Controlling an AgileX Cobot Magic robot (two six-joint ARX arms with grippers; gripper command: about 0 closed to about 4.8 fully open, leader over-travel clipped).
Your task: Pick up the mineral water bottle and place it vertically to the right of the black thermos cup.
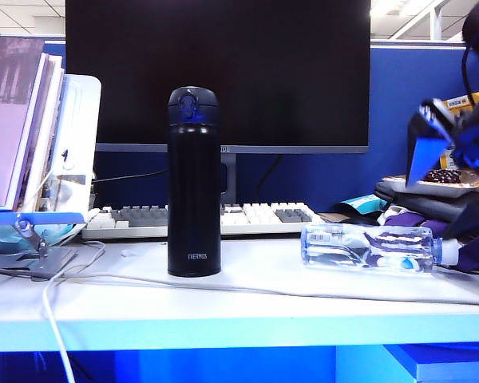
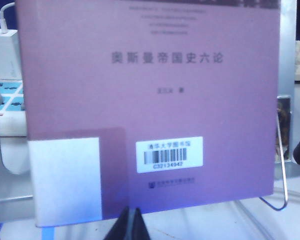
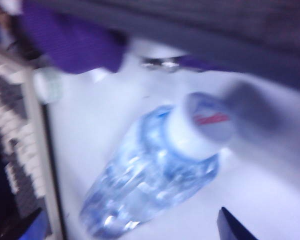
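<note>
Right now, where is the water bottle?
In the exterior view the water bottle lies on its side at the table's right, right of the thermos, in front of the keyboard.

One black thermos cup point(image 1: 194, 182) stands on the desk; one mineral water bottle point(image 1: 369, 247) lies on its side; one keyboard point(image 1: 223, 219); one dark monitor point(image 1: 216, 73); several books point(image 1: 20, 120), exact number unclear; two grippers, right gripper point(image 1: 447, 144) and left gripper point(image 2: 131, 226).

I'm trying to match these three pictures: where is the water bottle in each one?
Exterior view: bottle lies on its side on the desk, right of the thermos.
Left wrist view: not in it; a book fills it.
Right wrist view: centre, cap nearest the camera.
Shared landmark: keyboard.
</note>
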